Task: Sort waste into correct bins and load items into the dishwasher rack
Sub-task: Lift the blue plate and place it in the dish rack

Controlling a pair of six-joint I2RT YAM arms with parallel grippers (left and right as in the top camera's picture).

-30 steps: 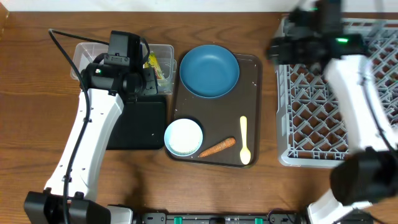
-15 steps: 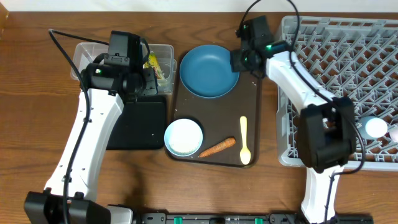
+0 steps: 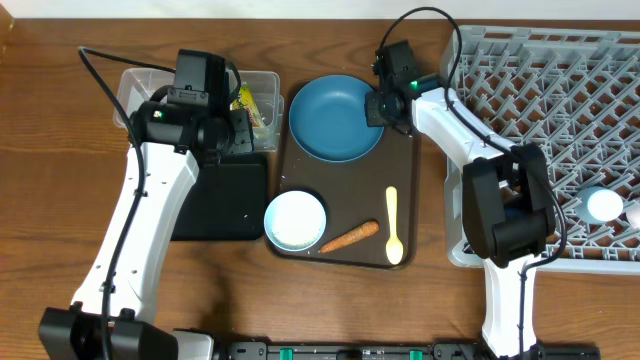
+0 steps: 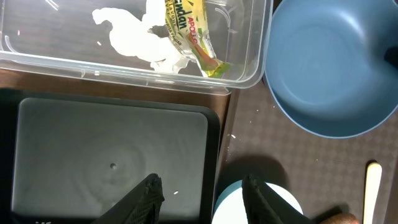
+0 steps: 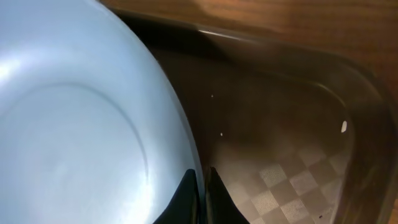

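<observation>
Jaws of right gripper [image 5: 200,186] pressed together at blue dish [image 5: 74,124] right rim, seemingly pinching it; left gripper [image 4: 202,196] jaws spread above black tray [image 4: 93,155] right edge.

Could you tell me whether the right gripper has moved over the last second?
Yes: the right gripper swung left off the rack to the rim of the blue dish.

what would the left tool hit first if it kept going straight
The left tool would probably meet the right rim of the black tray first, beside the white bowl; depth is unclear.
</observation>
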